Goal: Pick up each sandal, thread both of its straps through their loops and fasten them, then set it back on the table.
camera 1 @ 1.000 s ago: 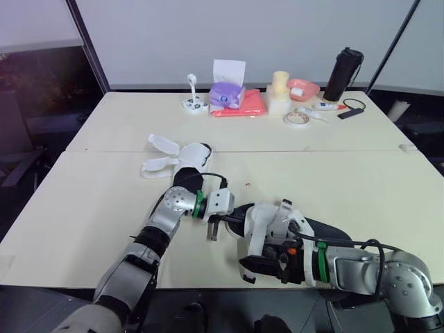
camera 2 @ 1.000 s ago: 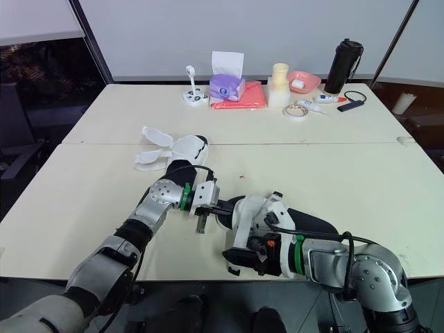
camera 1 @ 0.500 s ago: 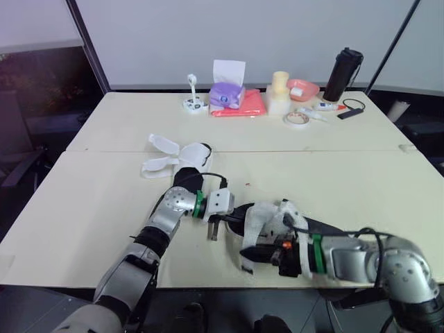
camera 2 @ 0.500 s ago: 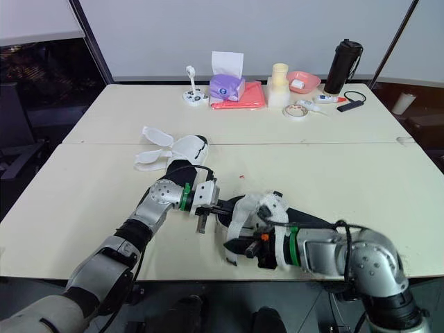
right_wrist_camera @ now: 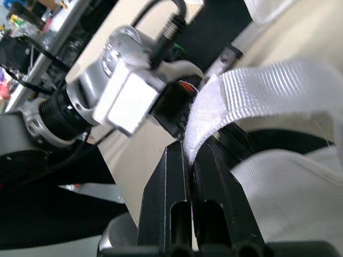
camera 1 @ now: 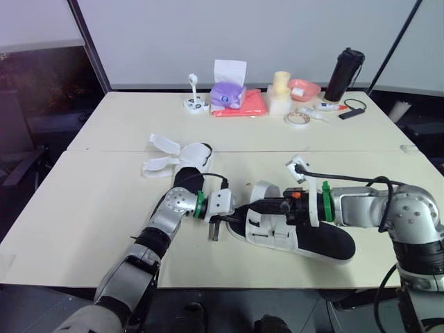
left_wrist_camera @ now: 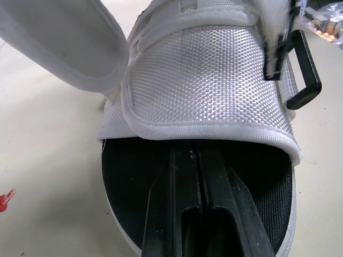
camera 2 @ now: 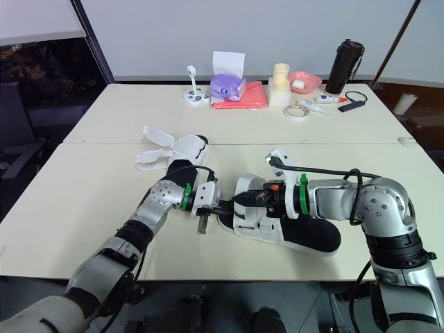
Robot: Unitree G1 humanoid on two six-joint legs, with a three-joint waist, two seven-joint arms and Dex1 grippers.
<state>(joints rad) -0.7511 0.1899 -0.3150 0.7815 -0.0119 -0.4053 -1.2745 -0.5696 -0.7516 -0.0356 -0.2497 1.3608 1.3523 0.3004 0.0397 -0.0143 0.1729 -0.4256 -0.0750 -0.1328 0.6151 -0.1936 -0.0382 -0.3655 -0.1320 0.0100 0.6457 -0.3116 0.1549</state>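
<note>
A black-soled sandal with white woven straps lies near the table's front edge. My left gripper is shut on nothing at the sandal's toe end; in the left wrist view its fingers rest on the black sole under the front strap. My right gripper reaches in from the right and is shut on a white strap, which arches up over the forefoot. The second sandal lies farther back on the left with its white straps spread open.
Along the far edge stand a purple tissue box on a red cloth, a cream cup stack, a pink bowl, a black bottle and a tape roll. A seam joins the two tables.
My right gripper swung open from the front edge up and over the sandal, then shut on the strap. The left gripper stayed on the toe.
</note>
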